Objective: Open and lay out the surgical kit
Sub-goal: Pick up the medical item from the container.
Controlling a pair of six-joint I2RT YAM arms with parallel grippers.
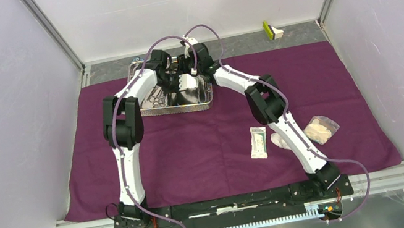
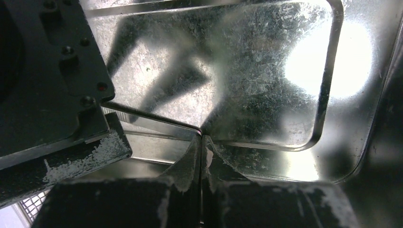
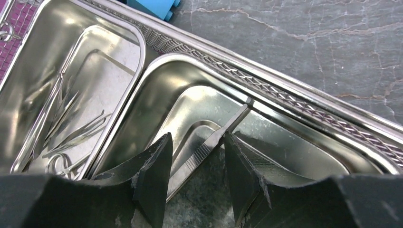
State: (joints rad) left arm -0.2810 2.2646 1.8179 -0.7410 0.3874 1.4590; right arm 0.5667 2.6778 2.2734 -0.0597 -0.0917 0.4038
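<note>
The purple cloth wrap point(image 1: 193, 147) lies spread over the table. At its back stands the steel tray point(image 1: 204, 98), with both grippers down inside it. Slim tweezers point(image 3: 214, 140) slant across the right compartment, one end against the tray point(image 3: 304, 156) wall. My right gripper point(image 3: 197, 137) point(image 1: 189, 82) is open, one finger on each side of the tweezers without touching them. My left gripper point(image 2: 202, 137) point(image 1: 172, 83) is shut, and the thin tweezers point(image 2: 152, 118) strip ends right in its fingertips. Forceps point(image 3: 62, 128) lie in the left compartment. The white packet point(image 1: 258, 141) and gauze wads point(image 1: 321, 128) sit on the cloth at the right.
A small blue block point(image 3: 152, 7) lies on the grey table just behind the tray. A yellow-and-white object point(image 1: 271, 29) sits at the back right by the wall. Side walls close in on both sides. The right arm's elbow hangs above the cloth near the packet.
</note>
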